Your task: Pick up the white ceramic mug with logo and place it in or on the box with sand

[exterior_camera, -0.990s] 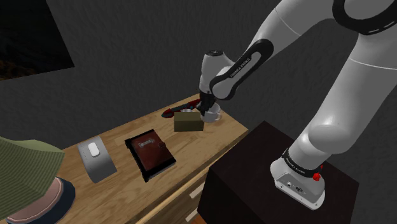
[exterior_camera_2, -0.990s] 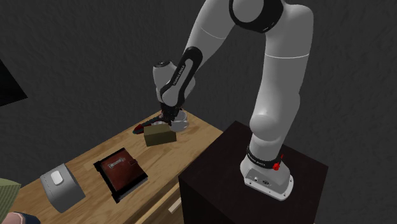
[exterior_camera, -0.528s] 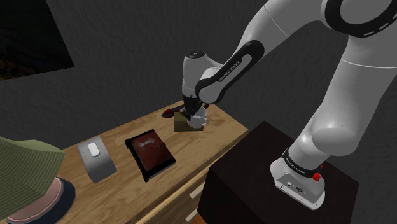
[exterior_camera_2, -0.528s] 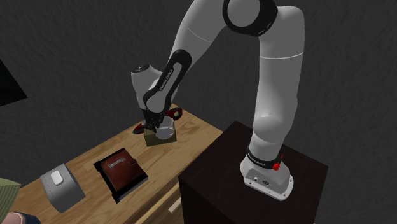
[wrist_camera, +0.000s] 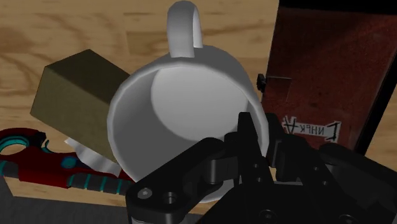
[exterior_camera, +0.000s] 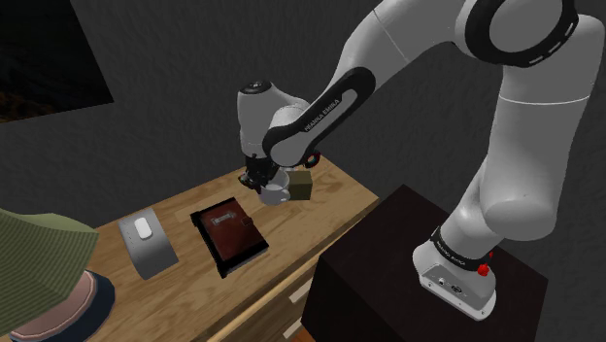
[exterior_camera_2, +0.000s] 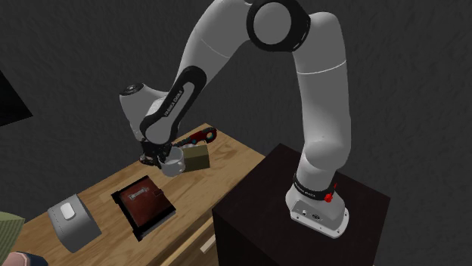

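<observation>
White lettering runs along the dark band of the arm [exterior_camera: 330,102], but in the shoulder view it is too small to be read. In the wrist view a small pale label is seen on the dark red book [wrist_camera: 331,57]; its dark characters appear reversed and only partly legible, perhaps "INHPK". The white mug [wrist_camera: 184,108] is gripped at its rim by the gripper [wrist_camera: 261,137], with one black finger set inside the wall and the other outside. The mug is held roughly upright, its mouth turned toward the wrist camera and its long axis lying along the gripper. Its handle [wrist_camera: 184,28] is pointed away from the fingers, over bare wood of the table [wrist_camera: 238,32]. In both exterior views the mug is seen above the table, between the book and the olive box [wrist_camera: 70,95] and close beside the box. A red and teal tool [wrist_camera: 44,165] is laid by the box, partly hidden behind the mug.
</observation>
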